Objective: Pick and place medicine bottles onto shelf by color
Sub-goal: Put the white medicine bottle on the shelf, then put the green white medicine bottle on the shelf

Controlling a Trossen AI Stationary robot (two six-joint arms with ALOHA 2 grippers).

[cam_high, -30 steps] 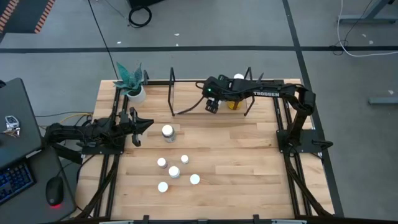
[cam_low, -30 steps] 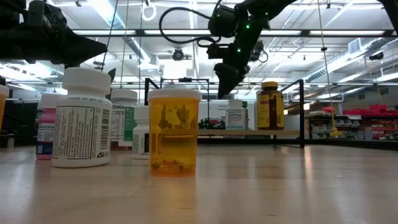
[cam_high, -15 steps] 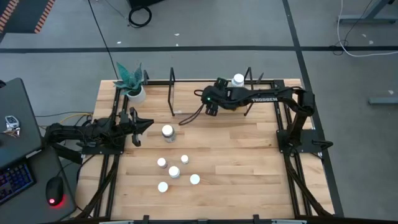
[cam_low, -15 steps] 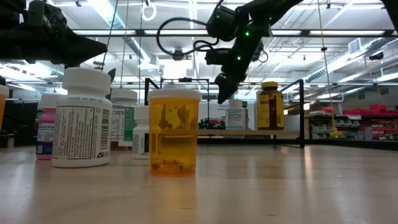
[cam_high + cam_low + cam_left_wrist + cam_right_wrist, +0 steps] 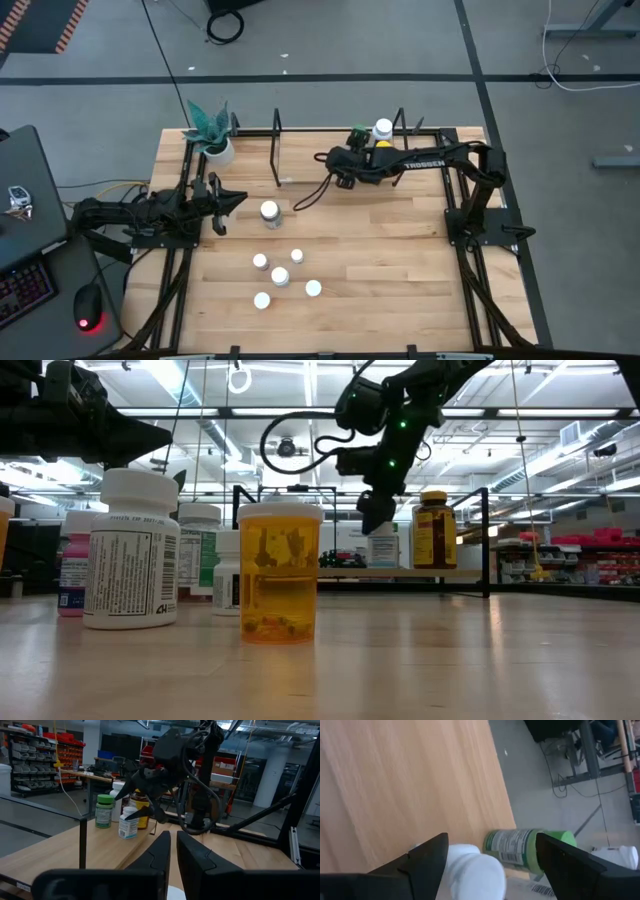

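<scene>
The right claw [image 5: 343,181] hangs over the shelf [image 5: 420,572] at the far side of the counter [image 5: 380,260], fingers spread and pinching nothing. A small white bottle [image 5: 128,823] stands just by its tips, next to a green bottle [image 5: 104,811] and an amber bottle [image 5: 433,530]. More bottles [image 5: 280,277] sit mid-counter. The left claw [image 5: 236,199] waits near the left edge, pressed together.

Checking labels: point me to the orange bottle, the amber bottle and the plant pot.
orange bottle [image 5: 279,588]: low view, middle of its clear body.
amber bottle [image 5: 434,538]: low view, on its label, standing on the shelf.
plant pot [image 5: 219,151]: high view, white rim at the table's corner.
</scene>
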